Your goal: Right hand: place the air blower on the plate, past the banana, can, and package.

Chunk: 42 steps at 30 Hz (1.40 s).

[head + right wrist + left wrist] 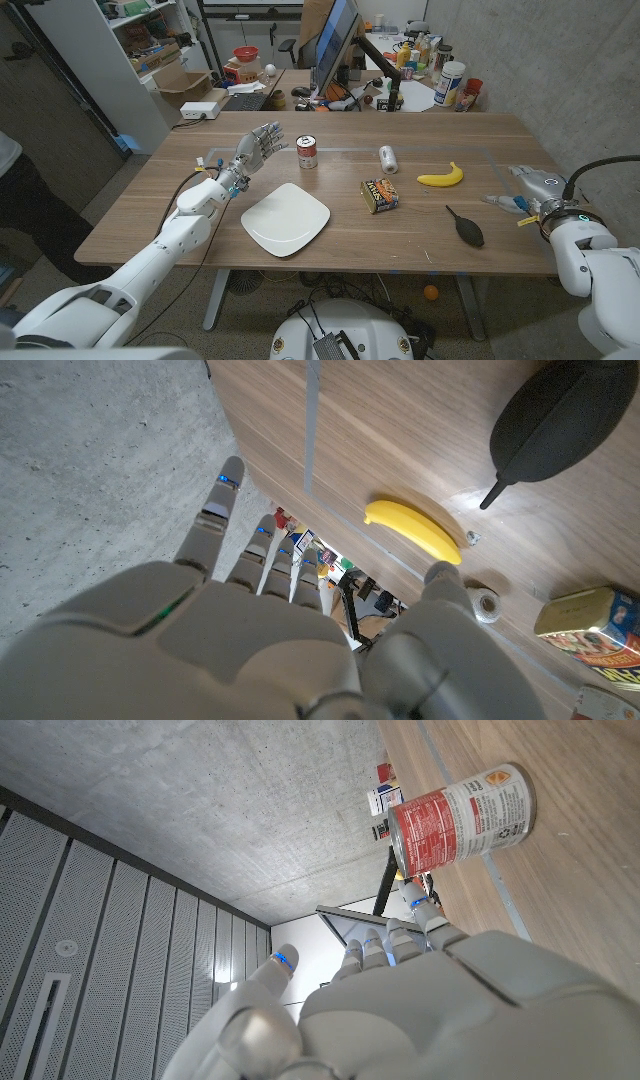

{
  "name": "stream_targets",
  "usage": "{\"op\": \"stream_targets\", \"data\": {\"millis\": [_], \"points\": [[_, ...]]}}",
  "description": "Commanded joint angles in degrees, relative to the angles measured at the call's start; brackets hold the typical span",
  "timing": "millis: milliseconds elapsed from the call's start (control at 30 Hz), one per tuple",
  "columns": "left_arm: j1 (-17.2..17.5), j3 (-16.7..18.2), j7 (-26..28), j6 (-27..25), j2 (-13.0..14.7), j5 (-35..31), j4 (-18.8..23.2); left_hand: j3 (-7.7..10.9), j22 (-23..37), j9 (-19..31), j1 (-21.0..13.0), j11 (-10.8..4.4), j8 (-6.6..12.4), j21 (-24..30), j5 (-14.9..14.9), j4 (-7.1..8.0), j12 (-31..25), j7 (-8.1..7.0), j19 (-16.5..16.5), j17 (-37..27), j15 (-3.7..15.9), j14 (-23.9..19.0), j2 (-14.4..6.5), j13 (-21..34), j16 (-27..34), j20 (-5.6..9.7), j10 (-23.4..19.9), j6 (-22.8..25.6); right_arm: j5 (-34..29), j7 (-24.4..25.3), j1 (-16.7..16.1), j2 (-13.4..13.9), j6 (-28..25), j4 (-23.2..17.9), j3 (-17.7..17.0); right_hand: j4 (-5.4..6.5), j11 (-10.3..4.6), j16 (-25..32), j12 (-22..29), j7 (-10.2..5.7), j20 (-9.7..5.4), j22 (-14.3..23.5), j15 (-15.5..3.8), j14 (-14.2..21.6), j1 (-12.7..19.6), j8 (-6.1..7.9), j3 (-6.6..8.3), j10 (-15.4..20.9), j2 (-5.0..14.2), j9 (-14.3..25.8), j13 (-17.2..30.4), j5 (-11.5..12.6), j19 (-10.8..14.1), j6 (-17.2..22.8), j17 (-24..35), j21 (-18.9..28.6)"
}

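The left hand (258,147) waits with fingers spread and empty beside the plate (286,219), while the can (307,151), package (380,194) and banana (440,177) could be clipped when the open, empty right hand (530,190) carries over the air blower (465,227) lying nearby on the worktop.

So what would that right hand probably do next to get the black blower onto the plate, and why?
Probably reach toward the black rubber air blower and close on its bulb. The right hand is open with nothing in it, off beside the blower at the table's right end, while the blower lies untouched on the wood, apart from the white square plate. Nothing can move until it is gripped.
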State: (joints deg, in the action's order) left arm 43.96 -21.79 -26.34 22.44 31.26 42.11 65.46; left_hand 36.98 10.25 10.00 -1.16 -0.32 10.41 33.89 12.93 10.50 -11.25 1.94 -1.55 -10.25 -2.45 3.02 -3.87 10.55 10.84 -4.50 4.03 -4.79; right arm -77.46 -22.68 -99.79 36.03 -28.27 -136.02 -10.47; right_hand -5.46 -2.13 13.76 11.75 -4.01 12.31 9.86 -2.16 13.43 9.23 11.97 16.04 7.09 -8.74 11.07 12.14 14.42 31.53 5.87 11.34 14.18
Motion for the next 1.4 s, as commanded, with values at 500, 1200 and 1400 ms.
{"op": "stream_targets", "data": {"millis": [500,1200,1400], "points": [[-1.17,-0.54,-0.38,-0.22,-0.53,-0.31,-1.20,0.27,0.17,0.17,0.16,0.46,0.10,-0.15,0.31,0.02,-0.31,0.26,0.28,-0.21,-0.26,-0.22,-6.22,0.07,0.18,-0.21,-0.01,-0.14,0.74,-5.53,2.57,7.22,-7.14,2.91,6.96,0.42,0.00,-0.01,0.34,-0.05,-0.09,0.19,0.16,0.21,-1.07,0.25,-1.20,0.69,-0.21,0.34,0.15,0.94,1.38,0.40,0.42,-0.30],[-1.82,-0.54,-1.29,0.14,-0.83,-0.26,-2.97,0.30,0.18,0.17,0.15,0.41,0.10,-0.35,0.31,0.02,-0.30,0.35,0.29,-0.21,-0.30,-0.18,-6.24,0.08,0.15,-0.18,0.00,-0.17,4.53,-9.88,3.77,13.04,-9.07,1.08,11.89,0.75,0.77,0.20,0.58,-0.12,-0.32,0.18,0.13,1.25,-1.97,0.26,-2.53,1.57,-0.48,0.35,0.19,1.76,3.07,0.83,0.47,-0.41],[-2.11,-0.61,-1.59,0.16,-1.10,-0.22,-3.48,0.31,0.18,0.17,0.14,0.39,0.12,-0.40,0.31,0.02,-0.32,0.40,0.34,-0.21,-0.31,-0.22,-6.25,0.08,0.15,-0.22,-0.04,-0.14,4.57,-12.55,5.58,14.56,-10.80,1.63,14.18,0.89,1.09,0.37,0.68,-0.02,-0.42,0.18,0.00,1.90,-2.32,0.31,-3.04,1.97,-0.53,0.35,0.20,2.05,4.09,1.13,0.47,-0.30]]}}
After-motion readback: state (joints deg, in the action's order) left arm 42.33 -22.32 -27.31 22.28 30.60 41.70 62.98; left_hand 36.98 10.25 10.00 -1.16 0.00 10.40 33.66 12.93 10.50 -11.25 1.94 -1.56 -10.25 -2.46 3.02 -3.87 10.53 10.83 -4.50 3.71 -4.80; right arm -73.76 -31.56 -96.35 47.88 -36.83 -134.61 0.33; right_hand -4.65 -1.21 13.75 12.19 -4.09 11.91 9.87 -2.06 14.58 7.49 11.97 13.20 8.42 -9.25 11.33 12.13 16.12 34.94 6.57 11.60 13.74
